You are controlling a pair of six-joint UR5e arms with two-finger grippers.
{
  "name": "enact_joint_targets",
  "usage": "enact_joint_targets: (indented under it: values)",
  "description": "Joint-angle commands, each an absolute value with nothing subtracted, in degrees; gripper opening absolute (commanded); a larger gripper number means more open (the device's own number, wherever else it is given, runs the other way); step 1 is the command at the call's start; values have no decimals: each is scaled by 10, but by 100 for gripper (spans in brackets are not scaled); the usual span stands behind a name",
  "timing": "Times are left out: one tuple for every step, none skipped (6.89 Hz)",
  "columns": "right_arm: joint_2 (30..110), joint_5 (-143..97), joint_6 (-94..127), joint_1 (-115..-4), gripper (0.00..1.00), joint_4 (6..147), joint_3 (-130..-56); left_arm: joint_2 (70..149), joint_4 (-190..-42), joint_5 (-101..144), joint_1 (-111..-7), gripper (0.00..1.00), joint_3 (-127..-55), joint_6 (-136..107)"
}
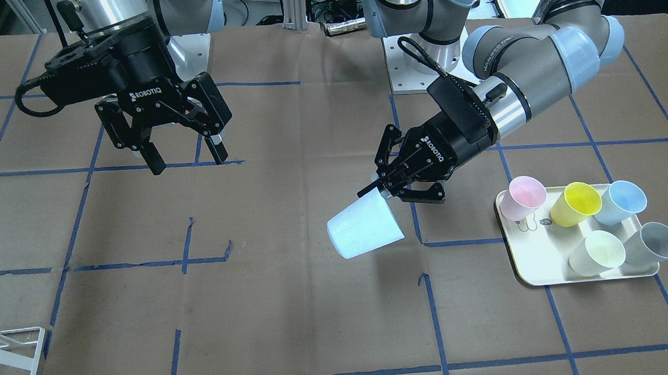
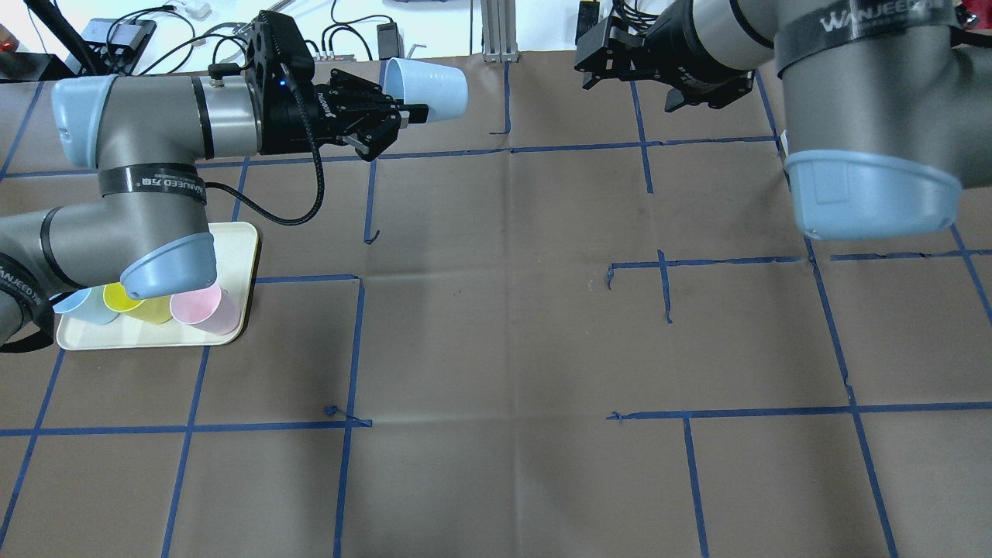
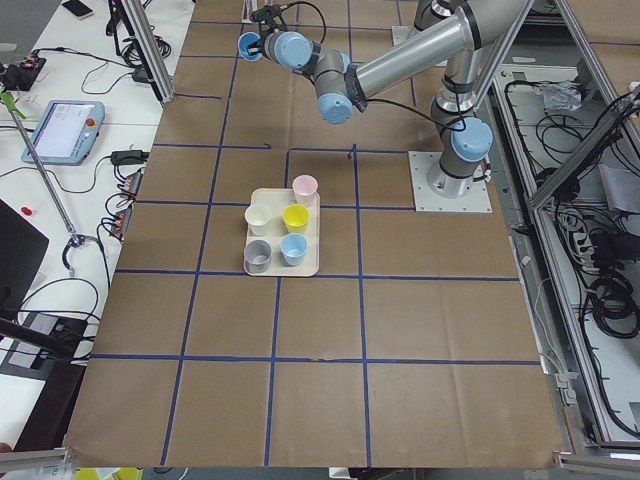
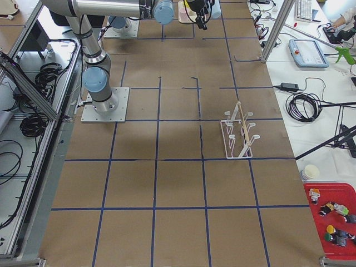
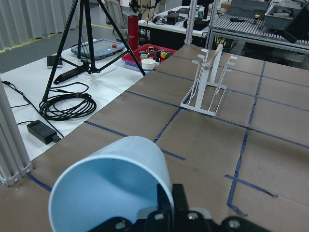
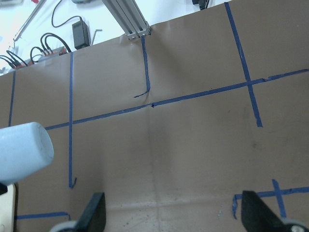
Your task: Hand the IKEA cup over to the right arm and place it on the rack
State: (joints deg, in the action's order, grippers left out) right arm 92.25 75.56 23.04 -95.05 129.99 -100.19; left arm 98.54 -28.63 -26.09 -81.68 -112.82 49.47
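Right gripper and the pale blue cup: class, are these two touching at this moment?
Apart. The front-facing view shows bare table between the open right gripper and the cup, which the left gripper holds.

bright, even overhead light in all views. soft, faint shadows of arms on brown paper (image 2: 496, 325). cup (image 1: 365, 230) washed out w/ glare in front view. fingers (image 6: 94, 215) at btm of right wrist view blurry.

Mid-table: cup (image 1: 365, 230) in left claw (image 1: 380, 191); tray (image 1: 541, 246) w/ 5 cups (image 1: 575, 203) on robot's left; rack (image 4: 236, 130) far right.
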Motion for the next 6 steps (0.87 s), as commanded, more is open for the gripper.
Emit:
enact_joint_targets:
  values:
    - [930, 684, 370, -950, 99, 1431, -1066, 944, -273, -226, -827, 0, -1146, 415]
    - [935, 679, 404, -950, 99, 1472, -1083, 927, -256, -228, -840, 0, -1181, 416]
    - [931, 650, 432, -950, 99, 1521, -1087, 928, -205, -226, -842, 0, -1209, 416]
    - [927, 646, 451, -950, 99, 1535, -1088, 932, -182, -223, -842, 0, -1222, 418]
    - [928, 642, 489, -950, 99, 1546, -1087, 940, -146, -222, -840, 0, -1237, 417]
    - [927, 638, 537, -950, 99, 1569, -1089, 956, -140, -219, -837, 0, -1239, 420]
